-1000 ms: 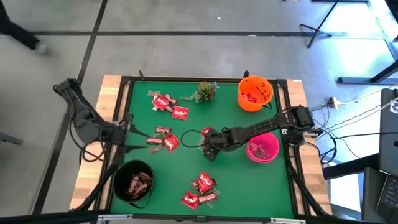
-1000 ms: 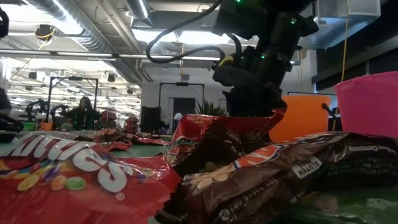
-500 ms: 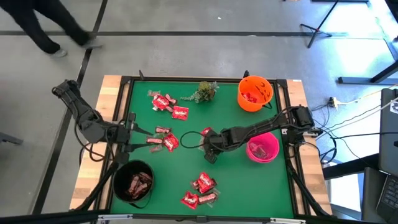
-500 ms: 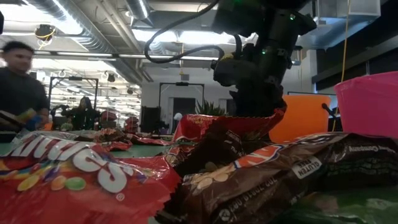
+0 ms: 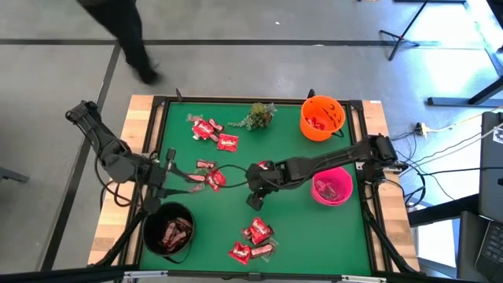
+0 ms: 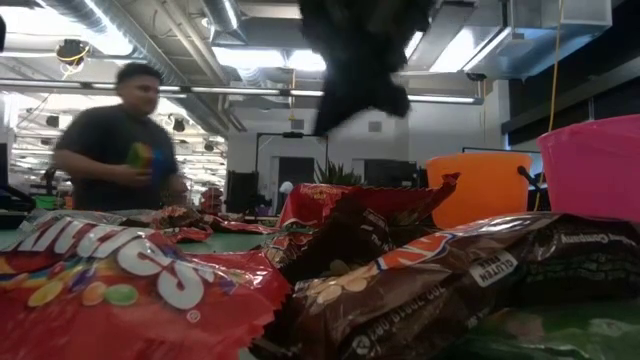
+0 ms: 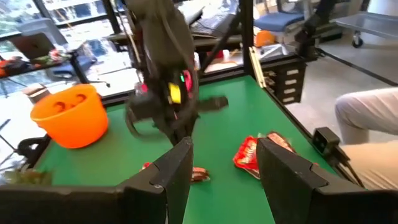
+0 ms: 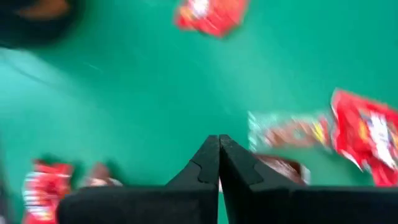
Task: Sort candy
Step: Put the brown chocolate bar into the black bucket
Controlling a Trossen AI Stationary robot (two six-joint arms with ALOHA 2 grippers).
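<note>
Candy lies in three loose groups on the green table (image 5: 314, 236): red packets at the far left (image 5: 211, 130), a mixed cluster in the middle (image 5: 206, 178), and more near the front edge (image 5: 253, 240). My right gripper (image 5: 254, 201) hangs shut above the table's middle, and its own view shows nothing between its fingers (image 8: 219, 142). My left gripper (image 5: 169, 168) stands open just left of the middle cluster. A red packet (image 7: 247, 153) lies on the table beyond its fingers (image 7: 224, 149).
A black bowl (image 5: 169, 229) with brown bars stands near left. An orange bowl (image 5: 322, 118) with red packets is far right, a pink bowl (image 5: 332, 189) below it. A green sprig (image 5: 259, 116) lies at the far edge. A person (image 6: 120, 150) stands beyond the table.
My right gripper has risen from the table and drifted slightly toward the left edge; in the low view it has lifted away from behind the near candy. The candy lies as before. A person has walked along past the table's far edge.
</note>
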